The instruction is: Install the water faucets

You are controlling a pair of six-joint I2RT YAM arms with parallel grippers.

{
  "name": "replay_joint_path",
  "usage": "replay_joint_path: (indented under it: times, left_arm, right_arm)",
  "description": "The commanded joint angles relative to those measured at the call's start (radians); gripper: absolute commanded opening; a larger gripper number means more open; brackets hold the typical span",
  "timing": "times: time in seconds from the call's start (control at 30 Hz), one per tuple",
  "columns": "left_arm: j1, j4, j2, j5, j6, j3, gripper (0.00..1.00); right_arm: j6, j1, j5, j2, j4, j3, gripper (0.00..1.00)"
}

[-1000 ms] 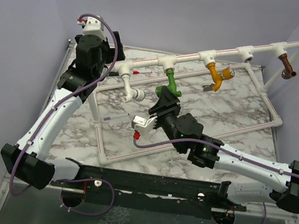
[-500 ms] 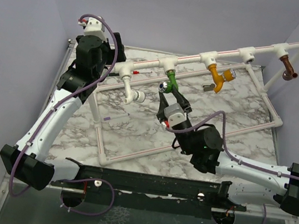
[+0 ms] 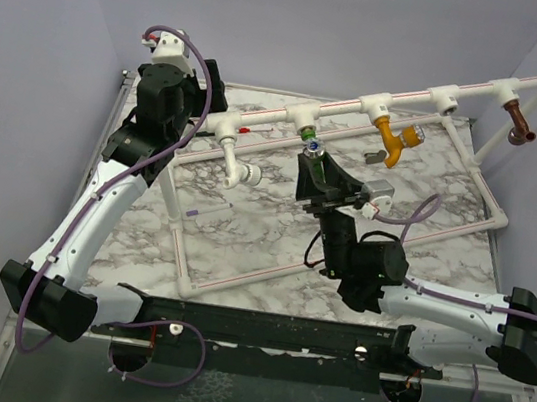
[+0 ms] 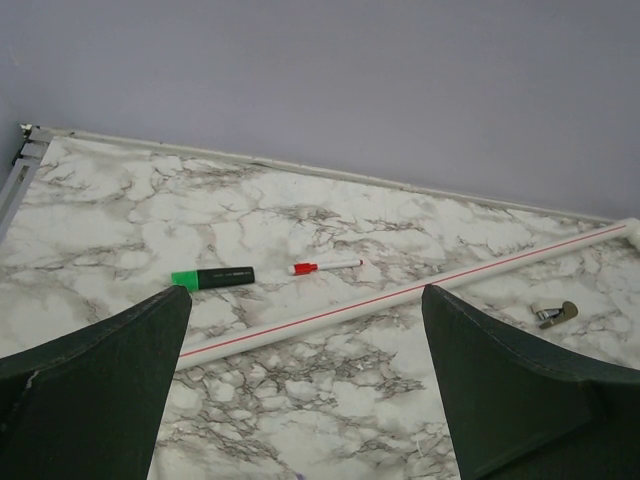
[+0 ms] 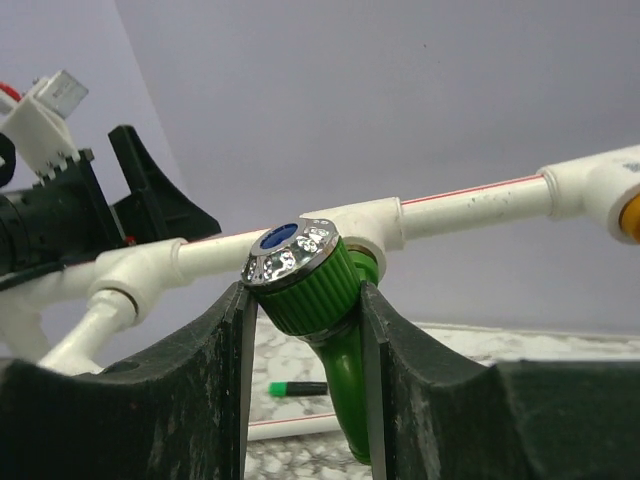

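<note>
The green faucet hangs under the second tee of the raised white pipe. My right gripper is shut on it. In the right wrist view the fingers clamp the ribbed green knob, whose silver, blue-centred end points up just below the tee. A white faucet, an orange-yellow faucet and a brown faucet hang from other tees. My left gripper is open and empty at the pipe's left end, and its wrist view shows the table with things lying on it and the wall behind.
A red-striped pipe frame lies on the marble table. A green marker, a red-capped pen, a floor pipe and a grey metal piece lie ahead of the left gripper. The grey piece is near the orange-yellow faucet.
My right wrist has rolled about the green faucet while gripping it, its camera swinging from left to right, and the faucet's silver end has turned upward. The left arm has not moved.
</note>
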Motion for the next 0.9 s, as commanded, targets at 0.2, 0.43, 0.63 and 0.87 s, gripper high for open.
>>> replay_joint_path:
  times: [0.2,0.43,0.63,0.87]
  left_arm:
    - [-0.01,-0.184,0.041,0.063,0.011,-0.056,0.99]
    - [-0.01,-0.181,0.039,0.065,0.011,-0.057,0.99]
    - [-0.01,-0.181,0.044,0.065,0.01,-0.058,0.99]
    - [-0.01,-0.182,0.045,0.065,0.009,-0.058,0.99]
  right_arm:
    - [0.58,-0.041,0.375,-0.049,0.021,-0.039,0.01]
    - [1.039,-0.062,0.45,-0.135,-0.45,0.007,0.15]
    - [1.012,-0.064,0.437,-0.159,-0.441,-0.003,0.42]
    - [0.901,-0.064,0.399,-0.191,-0.343,-0.029,0.71]
